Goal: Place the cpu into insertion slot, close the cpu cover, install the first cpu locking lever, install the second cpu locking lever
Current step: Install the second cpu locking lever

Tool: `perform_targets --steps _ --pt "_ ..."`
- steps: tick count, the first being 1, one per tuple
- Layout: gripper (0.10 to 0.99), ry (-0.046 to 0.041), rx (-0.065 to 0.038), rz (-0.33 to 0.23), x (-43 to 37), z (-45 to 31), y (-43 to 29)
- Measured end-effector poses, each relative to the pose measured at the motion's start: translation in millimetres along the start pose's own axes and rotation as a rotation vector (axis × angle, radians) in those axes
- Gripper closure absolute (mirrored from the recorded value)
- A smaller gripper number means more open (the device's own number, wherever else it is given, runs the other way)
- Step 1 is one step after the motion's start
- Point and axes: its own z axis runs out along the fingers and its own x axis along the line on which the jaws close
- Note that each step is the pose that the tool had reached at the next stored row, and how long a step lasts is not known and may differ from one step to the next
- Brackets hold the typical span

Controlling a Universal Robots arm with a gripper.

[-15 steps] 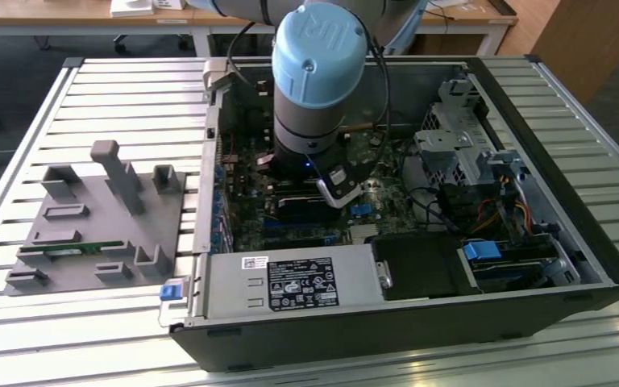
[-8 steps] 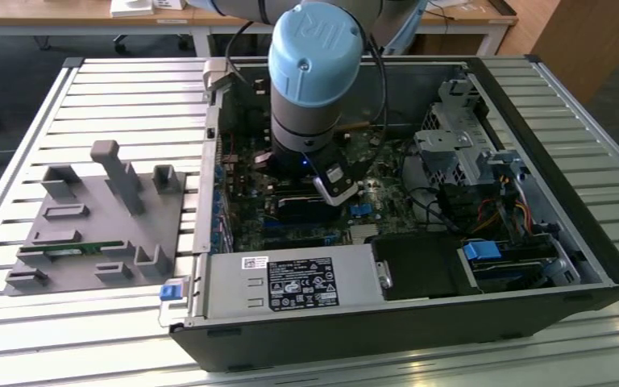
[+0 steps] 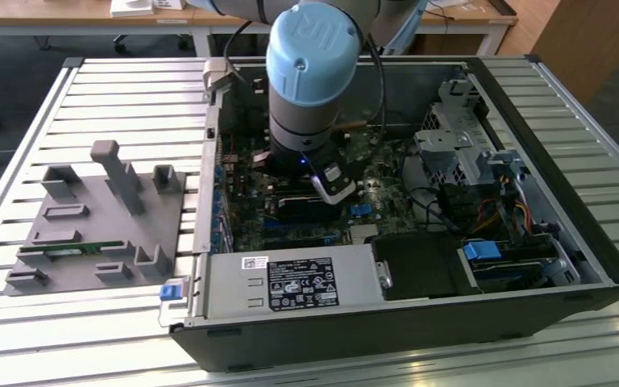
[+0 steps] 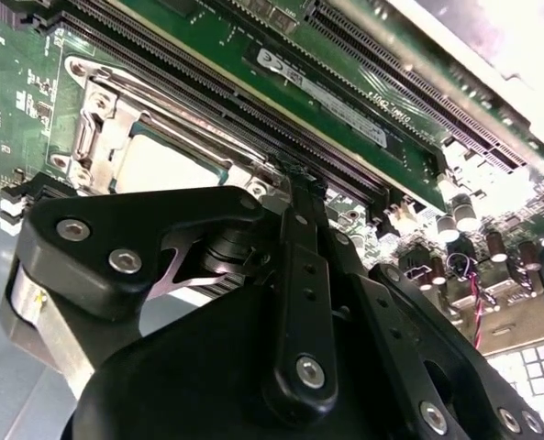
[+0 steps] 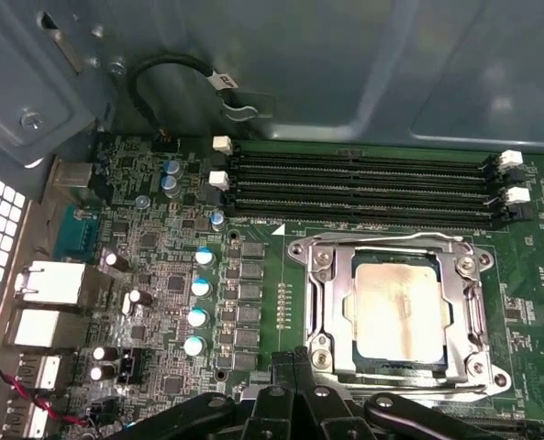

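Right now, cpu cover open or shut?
Shut: the cover lies flat, framing the cpu, which sits in the slot.

An open black computer case (image 3: 417, 322) lies on a slatted metal table (image 3: 94, 89). Just beside it, toward the exterior view's left, sits a grey parts holder (image 3: 94, 226). Inside the case are a silver power supply (image 3: 288, 282), a green motherboard (image 5: 161, 266), and four long black memory slots (image 5: 363, 188).

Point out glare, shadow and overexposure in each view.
Exterior view: daylight leaves the ribbed grey table bright, while the open black computer case is dim inside. First wrist view: the dull silver-grey square cpu shows a soft sheen. Second wrist view: the far corner is blown out white, with the black gripper dark against the green circuit board.
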Motion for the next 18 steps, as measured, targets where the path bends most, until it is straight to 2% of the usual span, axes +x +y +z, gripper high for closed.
perform_targets --steps 5,9,18 --pt "0.98 0.0001 -0.001 0.0 1.1 0.2 0.0" --pt "0.98 -0.0005 -0.008 0.0 1.1 -1.5 0.8" --pt "0.98 -0.0003 -0.008 0.0 1.1 -17.2 6.5"
